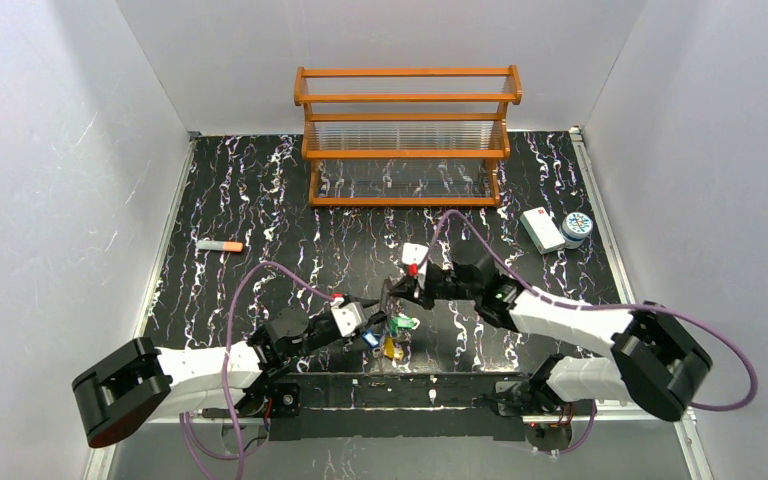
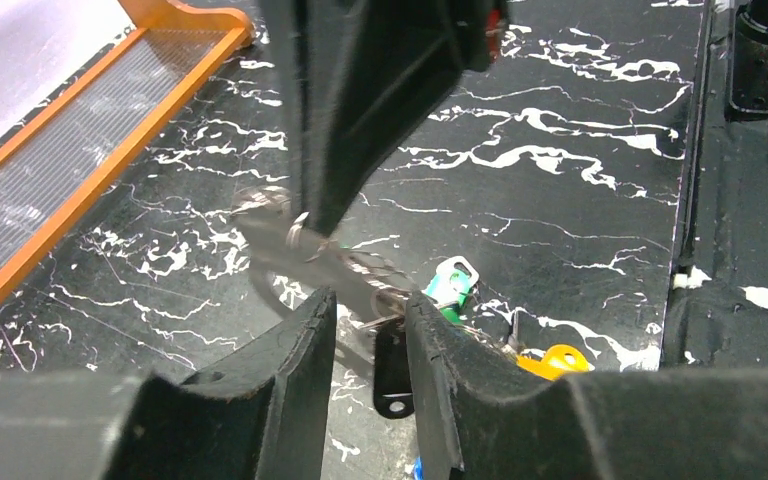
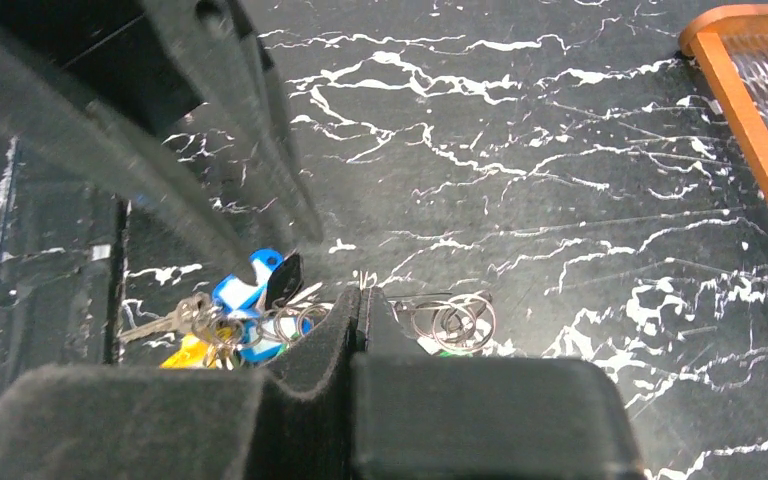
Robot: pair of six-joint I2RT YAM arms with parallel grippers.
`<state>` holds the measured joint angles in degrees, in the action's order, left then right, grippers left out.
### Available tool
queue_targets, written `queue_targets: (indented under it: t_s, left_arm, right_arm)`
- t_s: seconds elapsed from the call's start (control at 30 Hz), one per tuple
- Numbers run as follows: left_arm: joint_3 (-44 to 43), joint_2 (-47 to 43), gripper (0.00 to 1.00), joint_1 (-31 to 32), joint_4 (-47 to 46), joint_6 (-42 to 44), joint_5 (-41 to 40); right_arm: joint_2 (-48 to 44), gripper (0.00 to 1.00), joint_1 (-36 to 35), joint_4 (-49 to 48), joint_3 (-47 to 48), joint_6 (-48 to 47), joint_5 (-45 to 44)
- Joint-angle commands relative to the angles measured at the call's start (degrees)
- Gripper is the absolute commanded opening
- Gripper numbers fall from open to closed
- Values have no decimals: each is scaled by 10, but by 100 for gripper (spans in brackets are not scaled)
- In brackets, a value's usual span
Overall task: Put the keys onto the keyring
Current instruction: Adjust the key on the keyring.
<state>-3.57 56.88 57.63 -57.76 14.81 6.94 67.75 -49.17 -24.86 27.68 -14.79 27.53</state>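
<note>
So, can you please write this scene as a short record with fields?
left gripper: jaws part-way apart around a black key head; grip unclear
right gripper: jaws shut on the keyring
keys: bunched near both grippers; green, yellow, blue heads
rack: orange, at the back

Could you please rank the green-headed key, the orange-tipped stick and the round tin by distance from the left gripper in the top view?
1. green-headed key, just right of the left gripper.
2. orange-tipped stick, out to the left.
3. round tin, far right.
</note>
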Motion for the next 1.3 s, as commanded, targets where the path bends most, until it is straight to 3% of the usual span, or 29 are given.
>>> queue_targets:
  t_s: [0.0, 0.3, 0.6, 1.0, 1.27]
  left_arm:
    - [-22, -16, 30, 3, 35, 0, -5]
    - [-17, -71, 32, 3, 102, 0, -104]
    - [-40, -134, 30, 3, 251, 29, -144]
    - [-48, -97, 29, 3, 201, 46, -52]
    - [-46, -71, 28, 3, 152, 24, -59]
  right_arm:
    - [71, 1, 2, 37, 75, -28, 28]
    - [188, 1, 27, 21, 133, -5, 89]
    - [179, 1, 30, 16, 127, -43, 124]
    - [134, 1, 30, 30, 116, -52, 157]
    - [115, 1, 30, 37, 102, -83, 199]
